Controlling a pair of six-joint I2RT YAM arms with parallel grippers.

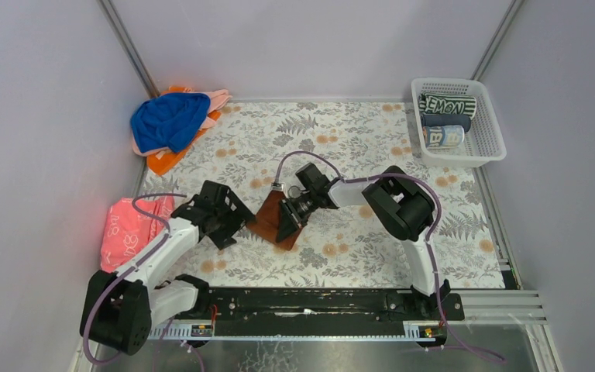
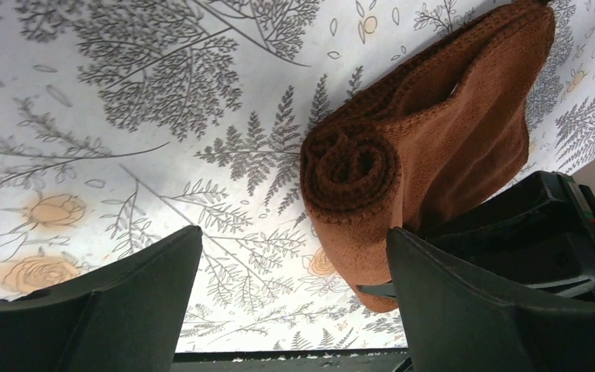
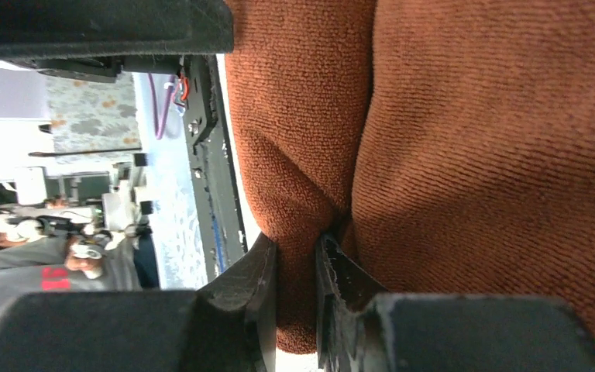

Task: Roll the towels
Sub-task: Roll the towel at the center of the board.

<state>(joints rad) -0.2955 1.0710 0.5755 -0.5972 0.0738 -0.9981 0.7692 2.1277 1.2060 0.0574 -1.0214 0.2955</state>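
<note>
Brown, soft, half-rolled terry towel (image 1: 266, 220) lies mid-table on the flowery mat (image 1: 356, 139). Right claw (image 3: 296, 252) pinches its fold. Left claw (image 2: 294, 252) is open beside the rolled end. It looks light and floppy, so grab the thick roll.

Pale lilac walls (image 1: 39, 116) enclose a fern-and-flower tabletop (image 1: 341, 132) — evenly lit, aluminium corner posts (image 1: 128, 46).
</note>
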